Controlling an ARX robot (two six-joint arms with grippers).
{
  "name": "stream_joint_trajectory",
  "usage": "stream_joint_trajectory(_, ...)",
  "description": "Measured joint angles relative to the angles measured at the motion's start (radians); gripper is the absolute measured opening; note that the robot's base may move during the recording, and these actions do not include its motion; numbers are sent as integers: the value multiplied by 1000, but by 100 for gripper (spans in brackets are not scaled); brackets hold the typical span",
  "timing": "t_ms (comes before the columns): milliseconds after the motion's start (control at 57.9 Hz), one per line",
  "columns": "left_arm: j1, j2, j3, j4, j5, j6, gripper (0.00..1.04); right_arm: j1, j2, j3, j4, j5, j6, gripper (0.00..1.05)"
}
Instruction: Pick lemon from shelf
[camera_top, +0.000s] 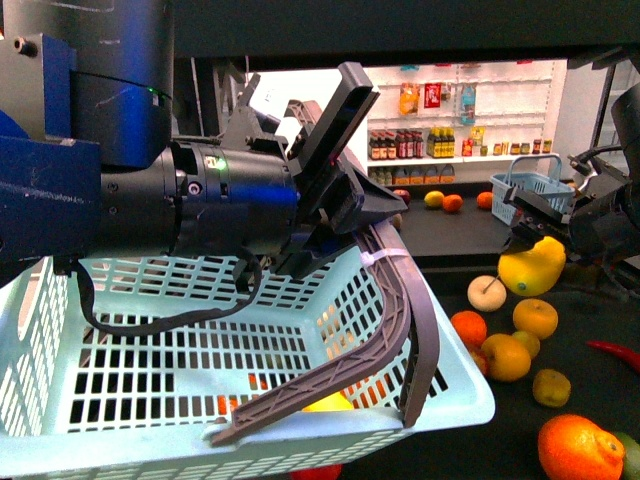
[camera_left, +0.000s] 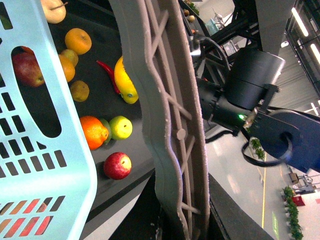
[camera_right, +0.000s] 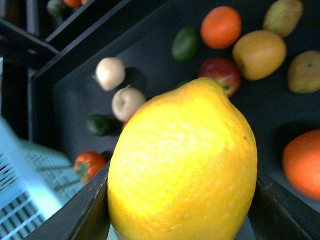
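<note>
At the left, the left gripper (camera_top: 345, 170) carries the basket (camera_top: 60, 320) by its handle (camera_top: 395, 300); whether its jaws are clenched on that handle or the handle merely hangs from them, I cannot tell; a sway here would swing the basket rim toward the fruit. Further right, the lemon (camera_top: 530, 268) sits grasped between the jaws of the right gripper (camera_top: 545, 240), apparently clear of the shelf (camera_top: 590, 310) tray, above the pale round fruit (camera_top: 487, 292) and the oranges (camera_top: 468, 326). The main risk is a slip: the skin is smooth and rounded, so a jolt could squeeze it out, and it would drop among the loose fruit and roll; a low path could also knock that fruit. Open room lies between the basket rim and the lemon; the raised handle and left arm crowd the way into the basket, and the dark tier overhead limits any lift; at the far right a red chilli (camera_top: 615, 352) lies on the tray.
</note>
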Motion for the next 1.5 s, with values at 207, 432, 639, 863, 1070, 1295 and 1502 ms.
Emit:
stream_joint_trajectory(207, 0, 0, 0, 0, -3, 0, 11, 102, -161, -124, 9, -32, 29, 65)
stream_joint_trajectory(432, 0, 0, 0, 0, -3, 0, 11, 204, -197, -200, 28, -19, 60, 65)
stream_joint_trajectory(639, 0, 0, 0, 0, 0, 0, 11, 252, -171, -208, 49, 0, 81, 65)
stream_joint_trajectory(863, 0, 0, 0, 0, -3, 0, 11, 287, -115, -201, 68, -6, 91, 68)
stream_joint_trajectory(1070, 0, 2, 0, -2, -1, -3, 11, 293, -115, -198, 111, -21, 109, 97)
stream_joint_trajectory(1295, 1, 4, 0, -2, -6, -6, 11, 171, -373, -331, 230, 126, -120, 97)
stream_joint_trajectory(1502, -1, 4, 0, -2, 0, -8, 11, 109, -747, -684, 404, 219, -370, 97)
